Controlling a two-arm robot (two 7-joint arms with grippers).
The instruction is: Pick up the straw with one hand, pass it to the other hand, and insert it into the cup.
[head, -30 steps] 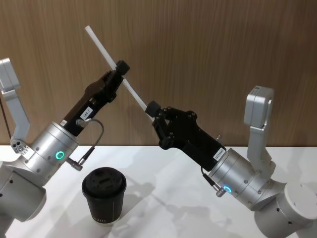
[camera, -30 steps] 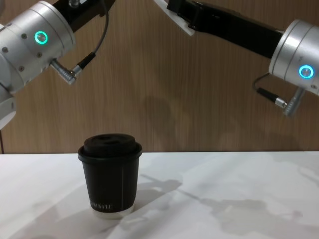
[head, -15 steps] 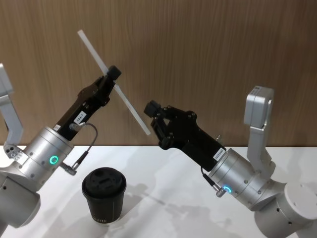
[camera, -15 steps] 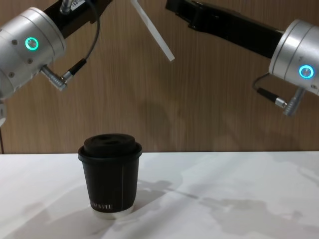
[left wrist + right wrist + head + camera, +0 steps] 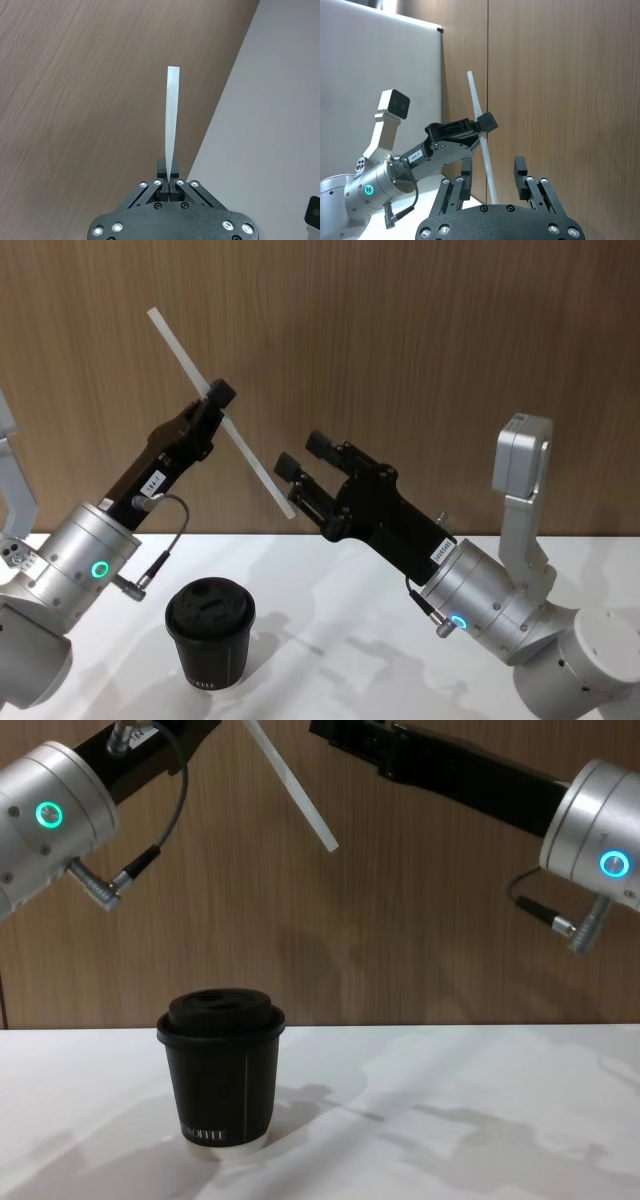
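Note:
My left gripper point(image 5: 218, 396) is raised high before the wooden wall, shut on the middle of the thin white straw point(image 5: 255, 463). The straw slants, its lower end hanging free to the right above the table. The left wrist view has the straw point(image 5: 171, 120) pinched between shut fingers. My right gripper point(image 5: 303, 454) stands open just right of the straw's lower end, not touching it. In the right wrist view the straw point(image 5: 474, 97) crosses between the spread fingers point(image 5: 520, 166), farther off. The black lidded cup point(image 5: 210, 630) stands upright on the white table below the left arm, and the chest view has the cup point(image 5: 222, 1075) too.
A white table point(image 5: 330, 680) stretches in front of the wood-panelled wall point(image 5: 420, 340). My silver right wrist point(image 5: 600, 830) hangs at the upper right of the chest view. My left wrist point(image 5: 45, 815) is at its upper left.
The right gripper let go of the straw's lower end and spread its fingers wide. The left arm carried the straw to the left, away from the right gripper.

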